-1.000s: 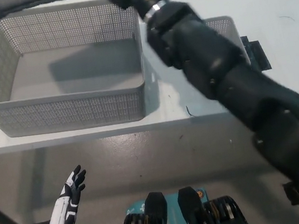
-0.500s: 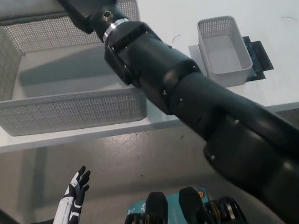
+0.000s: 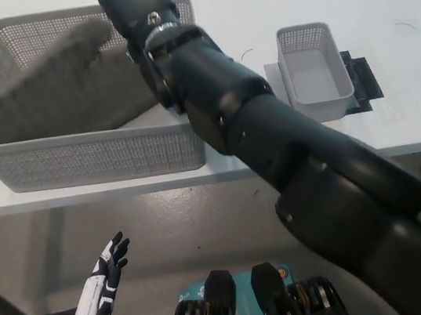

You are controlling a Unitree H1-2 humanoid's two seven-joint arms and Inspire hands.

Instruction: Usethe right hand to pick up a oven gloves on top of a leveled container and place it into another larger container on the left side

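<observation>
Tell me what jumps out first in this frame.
The black right arm sweeps diagonally from bottom right to the top, its hand out of frame. Under it a grey oven glove lies in the large mesh basket at left, one end draped over the basket's left rim. A small empty container sits right.

Right arm (image 3: 271, 140) stretched far forward-left; left robot hand (image 3: 105, 272) low, fingers spread.
</observation>
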